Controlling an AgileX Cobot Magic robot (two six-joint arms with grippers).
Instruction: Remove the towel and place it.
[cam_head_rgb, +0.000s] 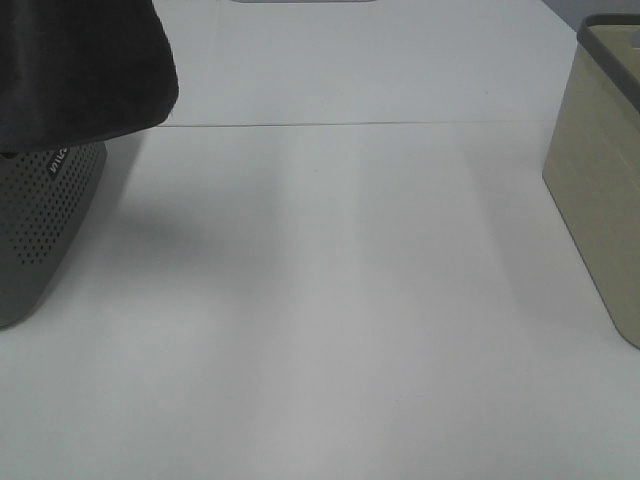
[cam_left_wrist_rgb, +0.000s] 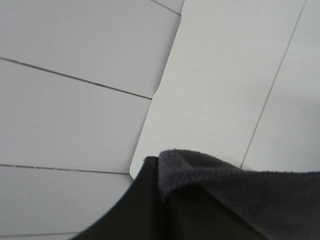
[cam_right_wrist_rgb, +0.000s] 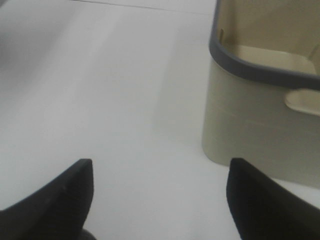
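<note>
Lettering: one white print (cam_head_rgb: 56, 161) on the grey perforated basket (cam_head_rgb: 40, 230), exterior high view.
You will find it on the basket's wall near the top rim, just under the hanging edge of the towel (cam_head_rgb: 80, 70), set at a tilt. It is a short run of characters, possibly a brand mark, but too small and blurred for you to spell out.

A plain lab-style test bench: a bare white tabletop (cam_head_rgb: 330, 300), a grey perforated basket (cam_head_rgb: 40, 220), a beige bin (cam_head_rgb: 600, 200).
</note>
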